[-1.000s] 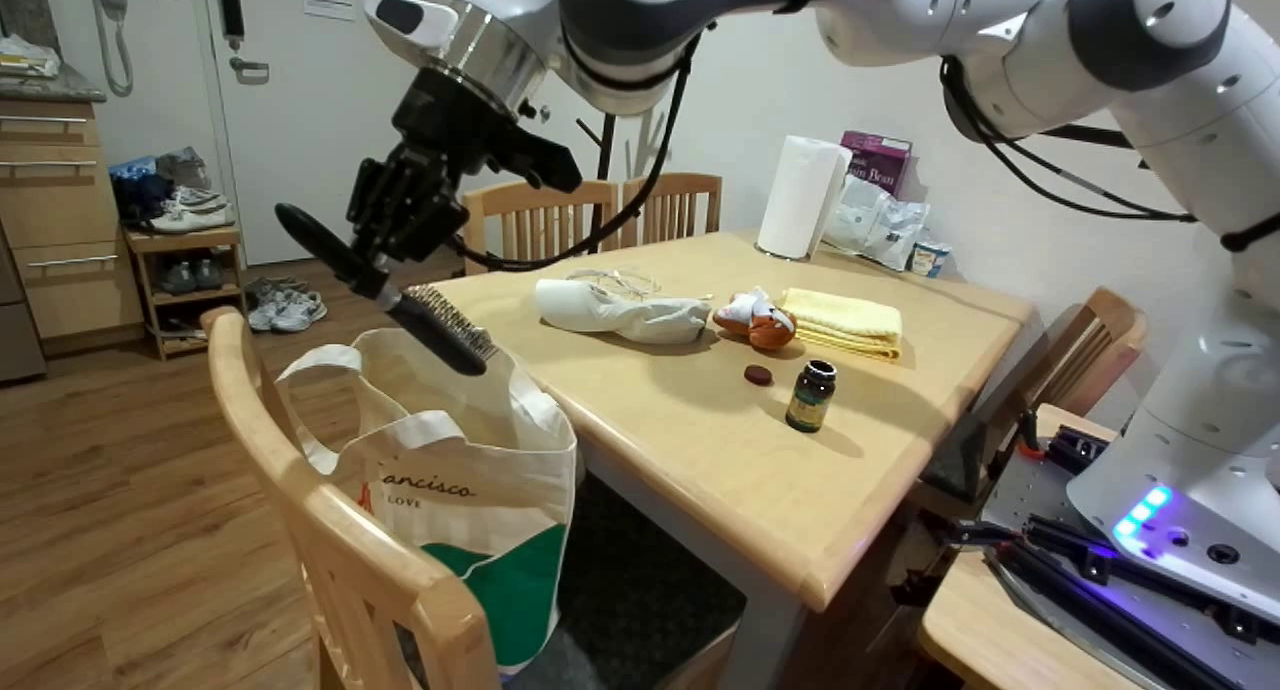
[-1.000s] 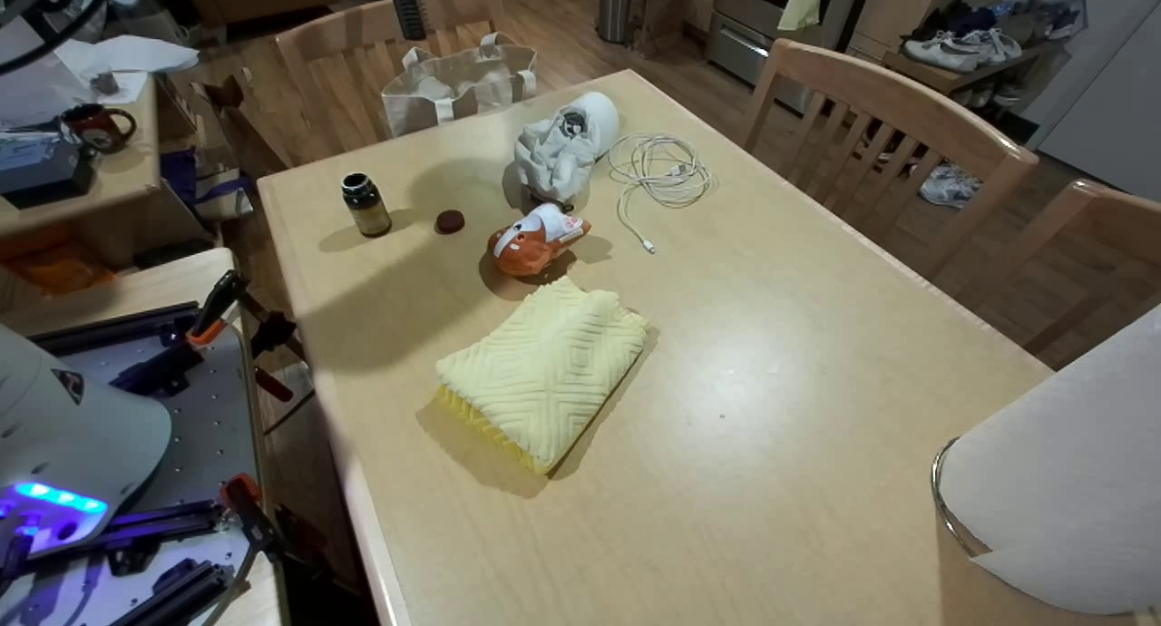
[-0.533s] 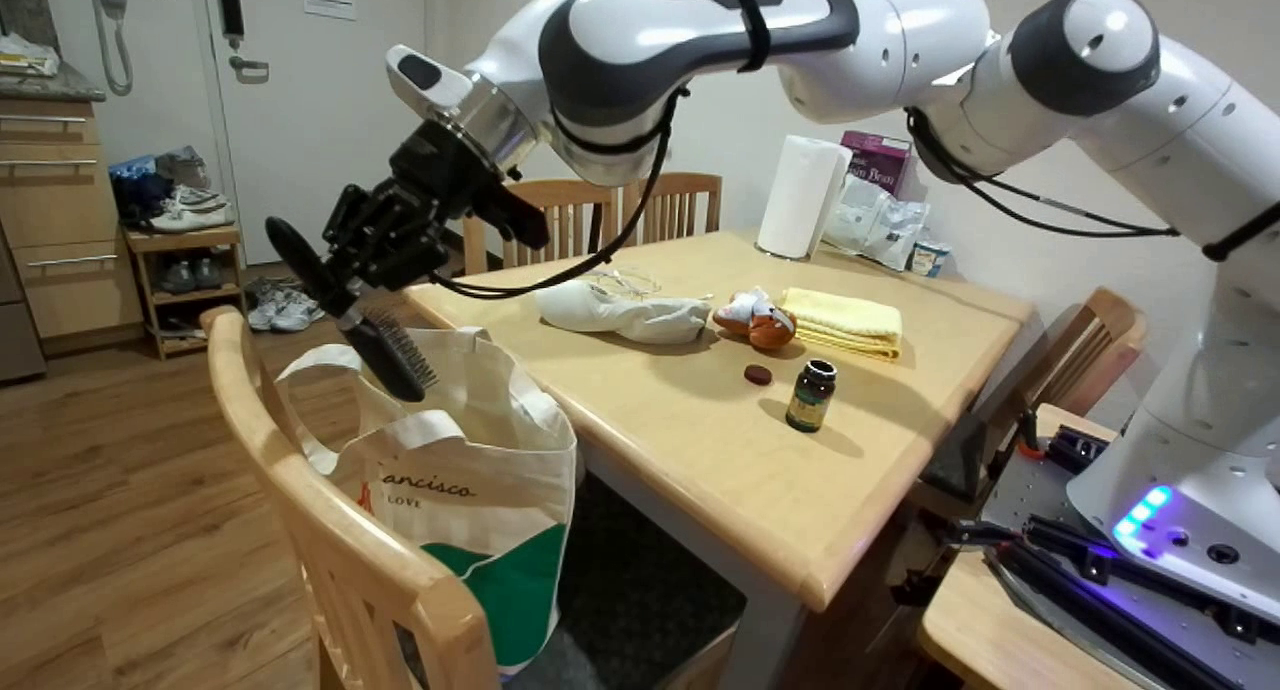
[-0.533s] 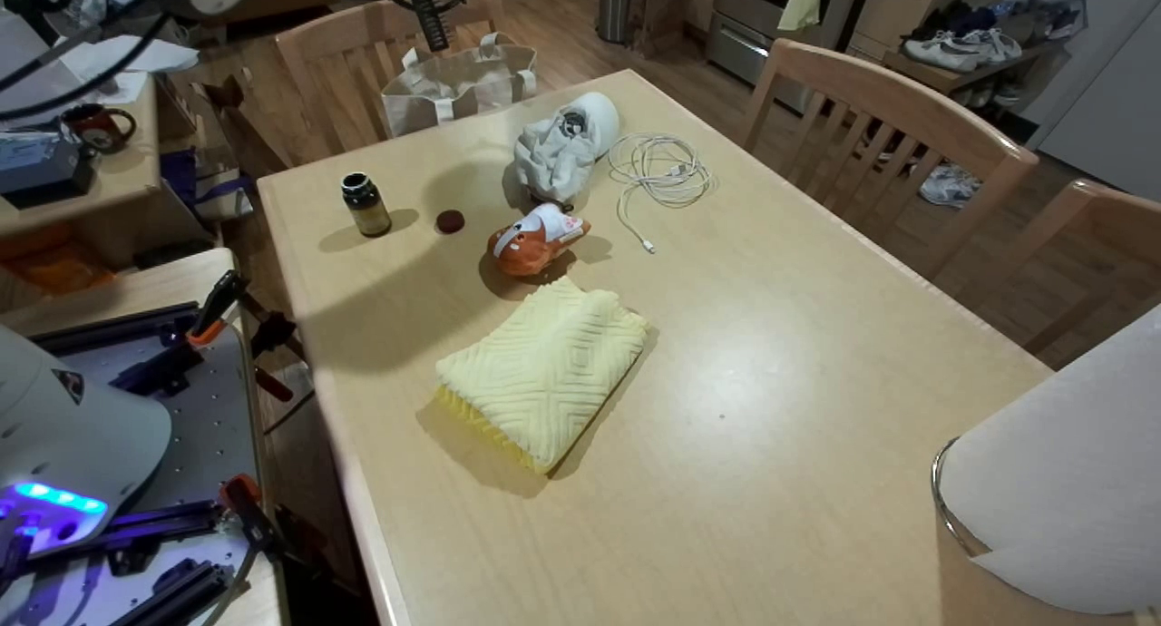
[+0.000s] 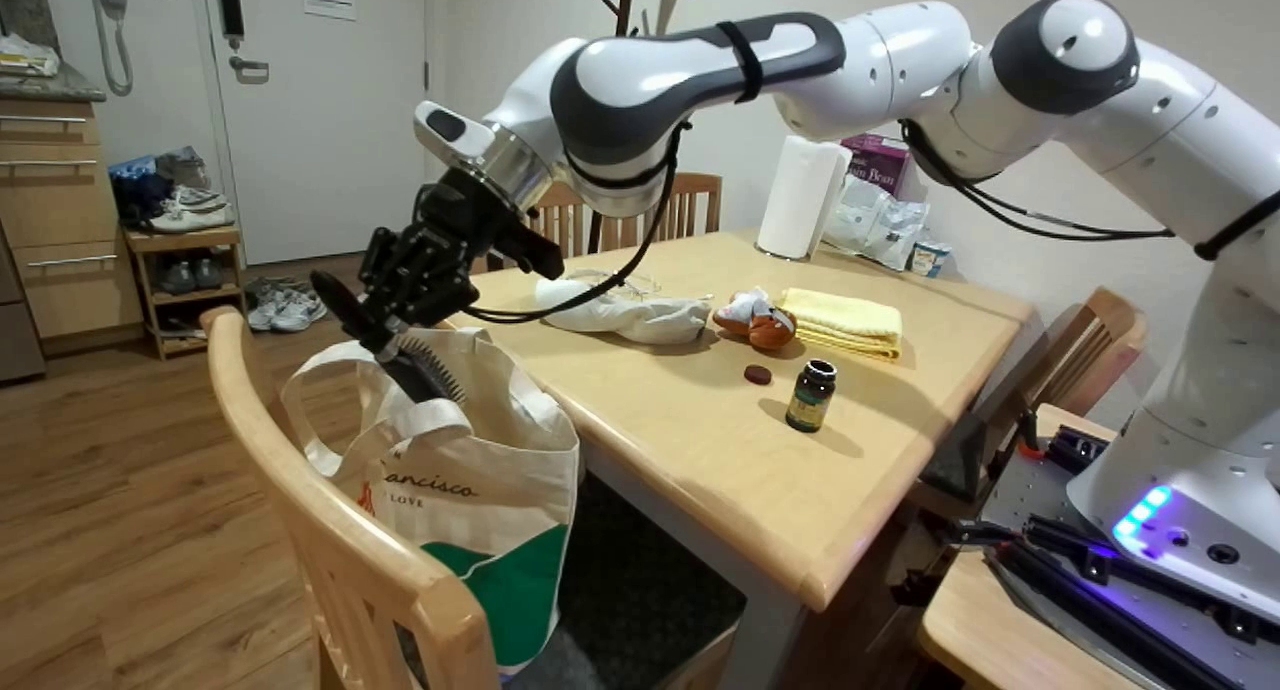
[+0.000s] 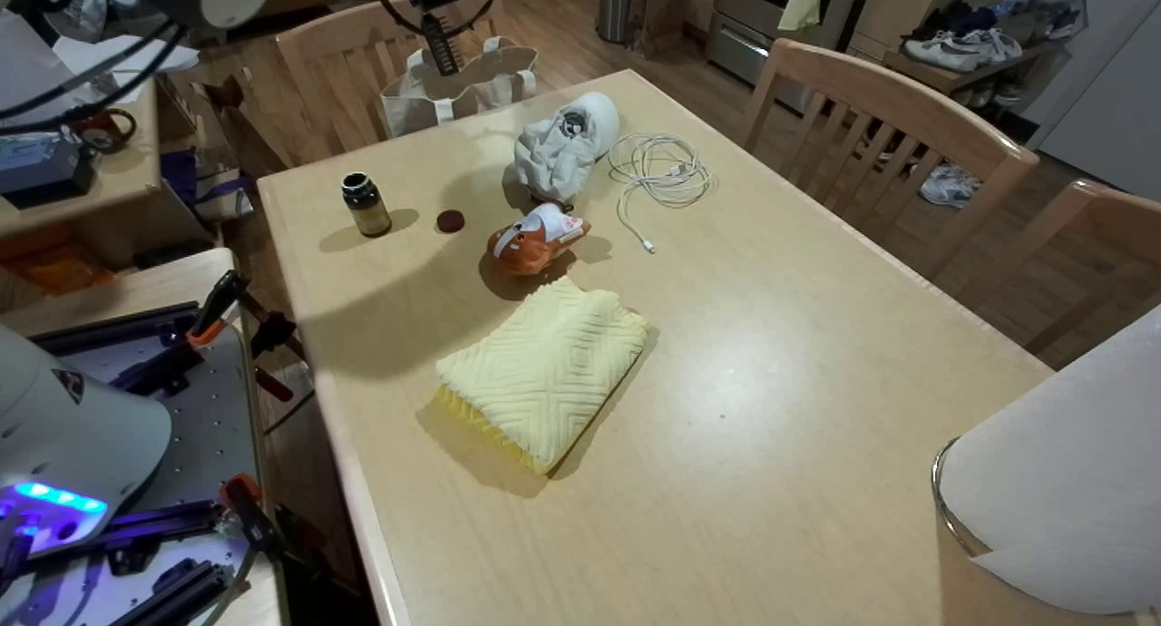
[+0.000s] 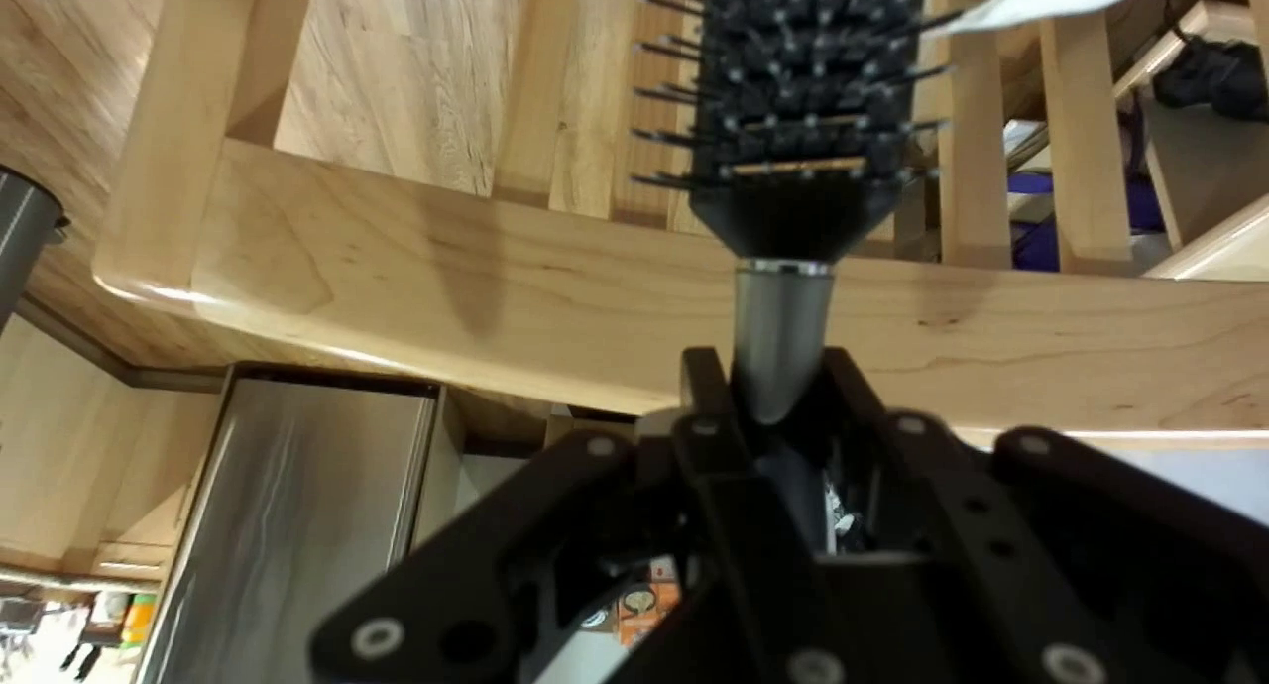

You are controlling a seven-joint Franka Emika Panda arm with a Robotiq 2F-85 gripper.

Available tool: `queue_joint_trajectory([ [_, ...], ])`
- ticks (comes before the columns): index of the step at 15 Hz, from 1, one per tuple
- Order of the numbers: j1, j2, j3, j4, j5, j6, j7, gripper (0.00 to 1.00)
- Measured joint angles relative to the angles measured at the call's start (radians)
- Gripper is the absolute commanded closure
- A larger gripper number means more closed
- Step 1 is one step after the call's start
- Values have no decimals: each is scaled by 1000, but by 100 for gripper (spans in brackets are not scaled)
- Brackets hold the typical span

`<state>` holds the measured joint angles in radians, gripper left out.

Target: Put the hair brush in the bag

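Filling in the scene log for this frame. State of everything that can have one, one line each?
gripper: shut on the hair brush
hair brush: held, tilted, bristled head down at the mouth of the tote bag
tote bag: upright, mouth open
pill bottle: upright, uncapped
bottle cap: off, on the table
yellow towel: folded
white charging cable: loosely coiled
paper towel roll: standing upright
white door: shut
drawers: shut
base lights: lit blue

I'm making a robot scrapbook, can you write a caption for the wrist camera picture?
The gripper holds a bristly black hair brush, with a wooden chair back behind it.
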<state>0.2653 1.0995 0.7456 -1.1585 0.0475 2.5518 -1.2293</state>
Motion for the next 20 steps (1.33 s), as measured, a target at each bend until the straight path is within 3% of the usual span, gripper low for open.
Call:
queue_joint_trajectory([
  [6,-153,13,138,-169,47,118,-55,92],
  [7,-184,13,160,-203,52,139,-57,49],
  [9,-242,15,201,-269,60,171,-59,44],
  [13,-311,18,246,-347,61,190,-58,18],
  [16,-310,-6,230,-365,57,201,-27,2],
  [20,-211,-155,76,-368,16,198,144,0],
])
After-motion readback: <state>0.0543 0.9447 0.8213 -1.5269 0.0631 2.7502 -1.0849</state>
